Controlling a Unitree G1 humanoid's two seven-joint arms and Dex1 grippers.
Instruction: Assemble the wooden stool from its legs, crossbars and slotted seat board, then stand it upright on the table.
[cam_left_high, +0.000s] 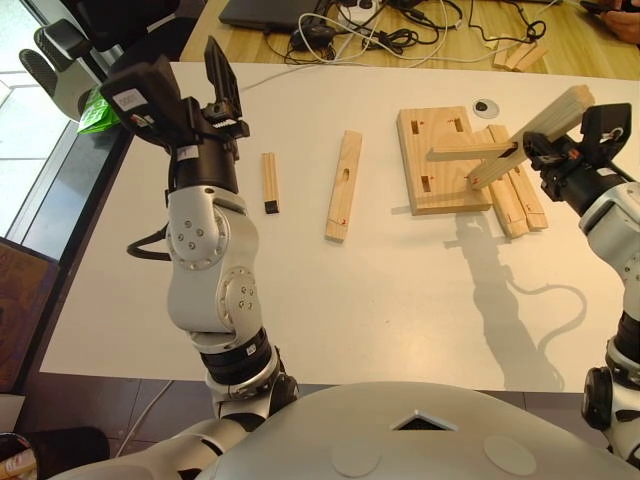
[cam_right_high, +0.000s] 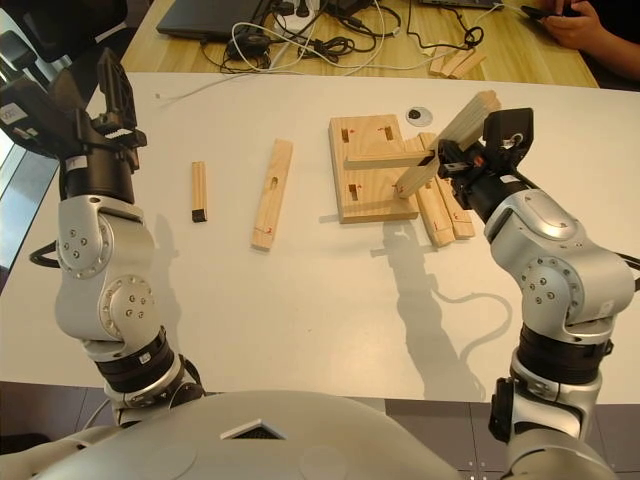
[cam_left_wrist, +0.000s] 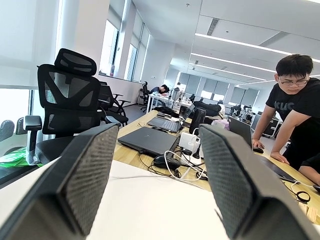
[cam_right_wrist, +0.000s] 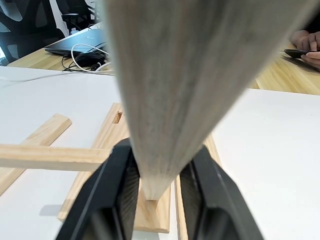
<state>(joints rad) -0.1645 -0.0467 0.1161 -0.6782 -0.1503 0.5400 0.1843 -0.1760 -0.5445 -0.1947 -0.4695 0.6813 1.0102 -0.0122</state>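
My right gripper is shut on a wooden leg, standing upright in the front right slot of the seat board. A crossbar sticks out sideways from that leg above the board. The right wrist view has the leg clamped between the dark fingers, with the crossbar beyond. More legs lie against the board's right side. A slotted leg and a short crossbar lie loose at mid-table. My left gripper is raised over the table's left side, open and holding nothing.
A small round disc lies behind the seat board. On the wooden desk beyond the white table are a laptop, tangled cables and spare wood pieces. A green item sits at the table's left edge.
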